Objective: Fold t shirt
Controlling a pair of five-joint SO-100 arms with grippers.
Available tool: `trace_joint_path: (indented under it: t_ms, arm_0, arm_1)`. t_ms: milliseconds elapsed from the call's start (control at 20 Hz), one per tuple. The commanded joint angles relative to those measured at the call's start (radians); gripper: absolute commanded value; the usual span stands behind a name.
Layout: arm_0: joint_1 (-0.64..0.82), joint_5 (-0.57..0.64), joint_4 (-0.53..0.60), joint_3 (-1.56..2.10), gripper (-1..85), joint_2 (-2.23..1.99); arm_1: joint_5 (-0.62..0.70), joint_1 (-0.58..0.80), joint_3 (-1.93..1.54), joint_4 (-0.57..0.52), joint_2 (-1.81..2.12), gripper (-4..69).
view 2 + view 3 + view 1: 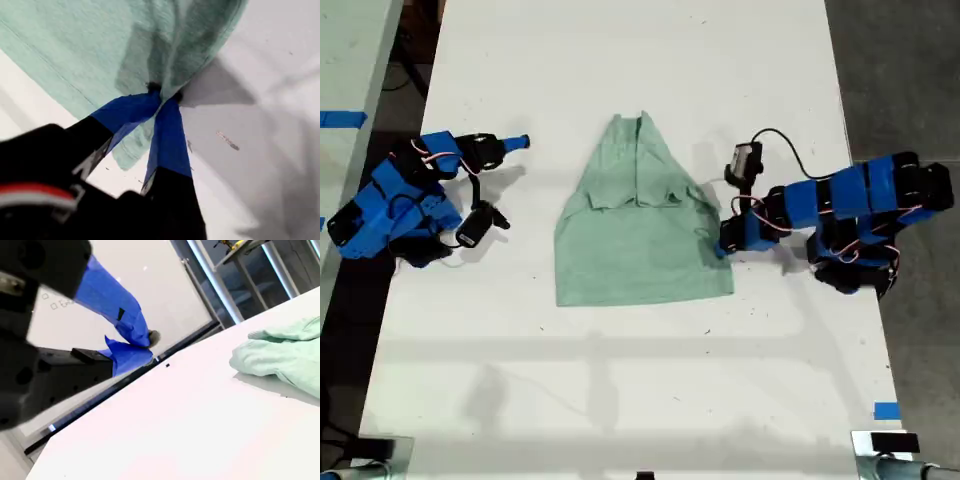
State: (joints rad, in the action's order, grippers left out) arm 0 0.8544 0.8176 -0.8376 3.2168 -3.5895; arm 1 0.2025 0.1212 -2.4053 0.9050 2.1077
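Mid-fold: first end effector [162, 97] clenched on shirt [640, 235] edge, second [137, 347] near-closed w/ nothing in it; next, probably carry edge across.

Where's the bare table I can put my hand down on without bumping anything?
Widest: the table below the t shirt in the exterior view. Also open above the shirt's collar. Crowded at the shirt's right edge, where my first gripper pinches it; my second gripper sits apart on the left.

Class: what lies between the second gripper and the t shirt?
Only bare white table separates my second gripper from the t shirt, as the exterior view shows.
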Motion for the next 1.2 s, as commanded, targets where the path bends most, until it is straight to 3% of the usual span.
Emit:
trace_joint_path:
  t_ms: [0, 150, 400, 500, 700, 850, 1050, 1150]
  arm_0:
    - [0.014, -0.017, -0.002, 0.020, -0.3, -0.009]
    - [0.015, -0.017, -0.002, 0.020, -0.3, -0.009]
    - [0.017, -0.017, -0.003, 0.020, -0.3, -0.009]
    - [0.017, -0.015, -0.003, 0.018, -0.3, -0.009]
    - [0.017, -0.012, -0.003, 0.018, -0.3, -0.009]
    - [0.020, -0.012, -0.003, 0.018, -0.3, -0.009]
    - [0.021, -0.012, -0.003, 0.018, -0.3, -0.009]
    - [0.021, -0.012, -0.003, 0.018, -0.3, -0.009]
  arm_1:
    - [0.084, 0.058, 0.207, 0.206, 0.092, -0.6]
    - [0.181, 0.067, 0.594, 0.376, -0.110, -0.6]
    - [0.252, -0.055, 1.293, 0.508, -0.733, -0.6]
    - [0.272, -0.094, 1.499, 0.512, -0.948, -0.6]
    - [0.272, -0.129, 1.488, 0.433, -1.043, -0.3]
    - [0.285, -0.137, 1.485, 0.440, -1.011, 27.2]
    - [0.327, -0.091, 1.489, 0.517, -0.857, 30.7]
    - [0.339, -0.051, 1.462, 0.588, -0.738, 27.2]
